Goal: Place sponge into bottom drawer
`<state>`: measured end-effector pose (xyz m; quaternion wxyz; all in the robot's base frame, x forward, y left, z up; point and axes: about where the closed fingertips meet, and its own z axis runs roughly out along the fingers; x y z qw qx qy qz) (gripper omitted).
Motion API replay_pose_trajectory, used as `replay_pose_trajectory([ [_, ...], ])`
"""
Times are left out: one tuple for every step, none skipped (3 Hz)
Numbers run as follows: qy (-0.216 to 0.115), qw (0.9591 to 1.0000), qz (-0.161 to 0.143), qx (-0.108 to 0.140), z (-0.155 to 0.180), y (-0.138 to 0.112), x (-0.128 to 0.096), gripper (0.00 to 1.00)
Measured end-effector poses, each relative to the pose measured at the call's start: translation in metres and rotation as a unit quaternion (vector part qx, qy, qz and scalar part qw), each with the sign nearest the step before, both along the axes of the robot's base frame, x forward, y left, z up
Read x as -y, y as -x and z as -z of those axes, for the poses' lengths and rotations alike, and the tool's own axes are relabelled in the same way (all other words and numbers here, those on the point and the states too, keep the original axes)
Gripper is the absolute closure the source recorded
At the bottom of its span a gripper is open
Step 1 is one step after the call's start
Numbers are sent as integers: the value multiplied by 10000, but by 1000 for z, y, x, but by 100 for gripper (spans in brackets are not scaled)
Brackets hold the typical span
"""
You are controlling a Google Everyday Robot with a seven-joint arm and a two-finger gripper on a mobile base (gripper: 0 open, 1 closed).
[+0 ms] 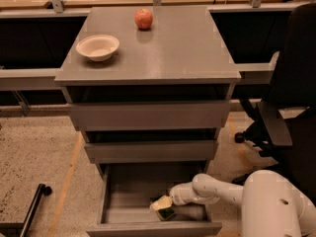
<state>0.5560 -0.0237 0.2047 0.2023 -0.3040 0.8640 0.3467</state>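
Sponge (161,204) sits at tool (171,202) tip inside pulled-out bottom drawer (148,228); grip is open.

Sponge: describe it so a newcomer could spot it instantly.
Find the grey cabinet, then its open bottom drawer. Near the drawer's front, at the gripper of the white arm, is the sponge: pale yellow and dark green, unlike the white bowl and red apple on top.
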Motion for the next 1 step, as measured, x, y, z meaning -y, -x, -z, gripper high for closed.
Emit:
replay_pose_trajectory([
  [0,10000,-1,-1,0,0,0,0],
])
